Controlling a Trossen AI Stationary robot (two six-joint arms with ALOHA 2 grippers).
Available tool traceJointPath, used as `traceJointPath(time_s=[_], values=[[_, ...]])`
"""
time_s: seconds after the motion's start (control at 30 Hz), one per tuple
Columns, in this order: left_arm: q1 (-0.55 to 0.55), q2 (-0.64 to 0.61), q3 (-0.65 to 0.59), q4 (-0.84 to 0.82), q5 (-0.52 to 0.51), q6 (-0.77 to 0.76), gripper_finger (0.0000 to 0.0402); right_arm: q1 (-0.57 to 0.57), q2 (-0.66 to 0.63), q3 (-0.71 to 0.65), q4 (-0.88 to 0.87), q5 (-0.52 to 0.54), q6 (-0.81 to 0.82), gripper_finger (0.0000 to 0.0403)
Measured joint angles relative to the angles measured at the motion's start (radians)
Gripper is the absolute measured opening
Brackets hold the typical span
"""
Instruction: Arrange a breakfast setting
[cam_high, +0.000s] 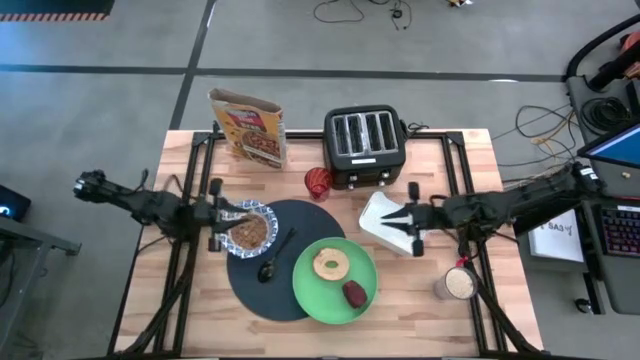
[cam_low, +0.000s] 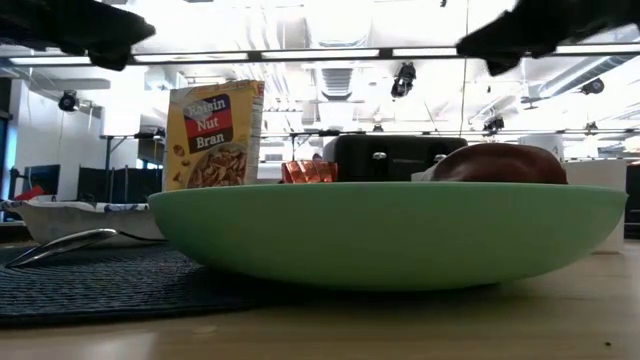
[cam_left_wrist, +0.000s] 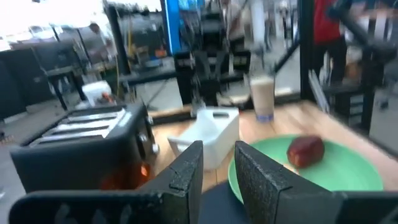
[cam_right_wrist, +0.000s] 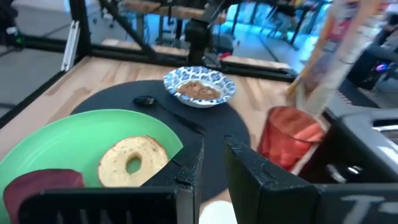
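mat: big round black mat (cam_high: 262, 290) sits mid-table, with the bowl, spoon and part of the plate on it
plate: lime-green plate (cam_high: 312, 295) overlaps the mat's right edge – the rest is on bare wood
bagel: tan bagel ring (cam_high: 330, 264) lies flat on the plate, toward the toaster side
red lump: dark-red food lump (cam_high: 354, 293) is on the plate too, just beside the bagel
bowl: blue-and-white bowl (cam_high: 248, 228) on the mat's left edge, brown cereal inside
spoon: dark spoon (cam_high: 271, 262) lies on the mat between bowl and plate
left gripper (cam_high: 214, 229): hovering right at the bowl's left rim – fingers nearly together with a narrow gap, nothing in them
right gripper (cam_high: 410, 226): over the white tray (cam_high: 382, 213), fingers close together, a slim gap showing, nothing grasped
background stuff: black toaster (cam_high: 364, 147), cereal box (cam_high: 248, 125), red cup (cam_high: 318, 182), jar (cam_high: 458, 282)
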Motion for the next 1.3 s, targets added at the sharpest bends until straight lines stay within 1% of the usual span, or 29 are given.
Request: traceJointPath(time_s=[0.17,0.23,0.27,0.37,0.6,0.67,0.73,0.8,0.87,0.97,1.03,1.13,1.3], values=[[0.0,-0.198,-0.114,0.01,-0.007,0.01,0.0076,0.0,-0.185,-0.092,-0.007,0.047,-0.038,0.0052],[0.0,-0.273,-0.179,0.046,-0.01,0.009,0.0076,-0.001,-0.262,-0.124,-0.006,0.048,-0.055,0.0052],[0.0,-0.289,-0.21,0.08,-0.01,0.008,0.0076,-0.001,-0.303,-0.138,-0.01,0.048,-0.063,0.0051],[0.004,-0.277,-0.276,0.189,-0.026,0.008,0.0076,0.0,-0.429,-0.184,-0.026,0.048,-0.07,0.0048],[0.008,-0.261,-0.277,0.198,-0.013,-0.077,0.0076,0.001,-0.701,-0.322,-0.093,0.014,-0.058,0.0047],[0.009,-0.261,-0.277,0.173,-0.021,-0.086,0.0076,0.0,-0.703,-0.386,-0.096,0.015,-0.067,0.0047],[0.009,-0.257,-0.277,0.146,-0.075,-0.114,0.0076,-0.001,-0.698,-0.434,-0.034,0.006,-0.087,0.0047],[0.009,-0.254,-0.277,0.096,-0.159,-0.163,0.0076,-0.003,-0.675,-0.432,-0.063,-0.005,-0.096,0.0047],[0.01,-0.232,-0.276,0.101,-0.246,-0.216,0.0076,-0.004,-0.661,-0.433,-0.049,-0.016,-0.104,0.0047],[0.009,-0.205,-0.276,0.094,-0.377,-0.228,0.0076,-0.003,-0.654,-0.434,-0.047,-0.031,-0.135,0.0048],[0.01,-0.184,-0.276,0.088,-0.451,-0.229,0.0076,-0.005,-0.652,-0.434,-0.052,-0.005,-0.15,0.0048],[0.01,-0.16,-0.274,0.086,-0.472,-0.23,0.0076,-0.005,-0.638,-0.434,-0.049,0.045,-0.158,0.0048],[0.01,-0.126,-0.268,0.085,-0.472,-0.233,0.0076,-0.005,-0.63,-0.434,-0.049,0.047,-0.134,0.0048]])
